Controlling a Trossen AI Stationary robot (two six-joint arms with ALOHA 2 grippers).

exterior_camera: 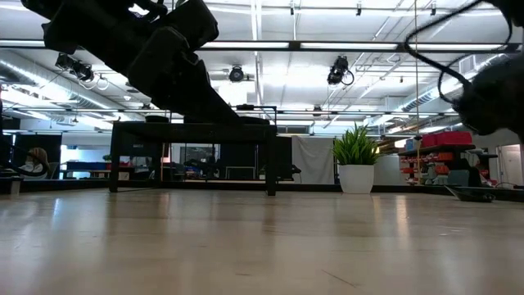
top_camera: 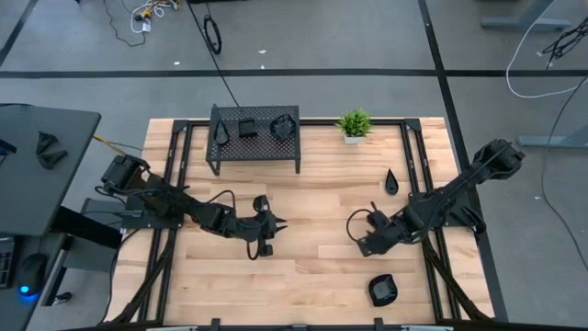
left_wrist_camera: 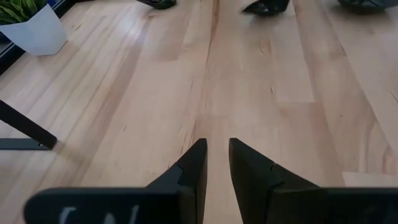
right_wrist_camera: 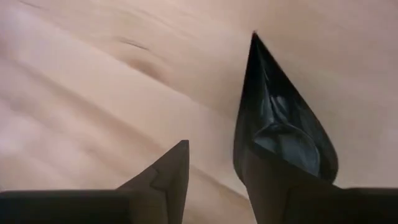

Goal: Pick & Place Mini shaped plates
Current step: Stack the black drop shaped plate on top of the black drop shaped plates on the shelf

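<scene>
Upper centre of high view: three mini shaped plates (top_camera: 250, 126) sit on rack (top_camera: 254, 138); a teardrop plate (top_camera: 390, 180) and a stack (top_camera: 382, 291) remain on table (top_camera: 312, 257) | left wrist view: left gripper (left_wrist_camera: 216, 163) nearly closed, empty | right wrist view: right gripper (right_wrist_camera: 214, 168) part open above teardrop plate (right_wrist_camera: 277, 124).

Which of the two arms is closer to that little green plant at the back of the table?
The right, narrowly. The right gripper is out on the table in front of the potted plant, nearly in line with it; the left gripper is equally far forward but off to the plant's left.
</scene>
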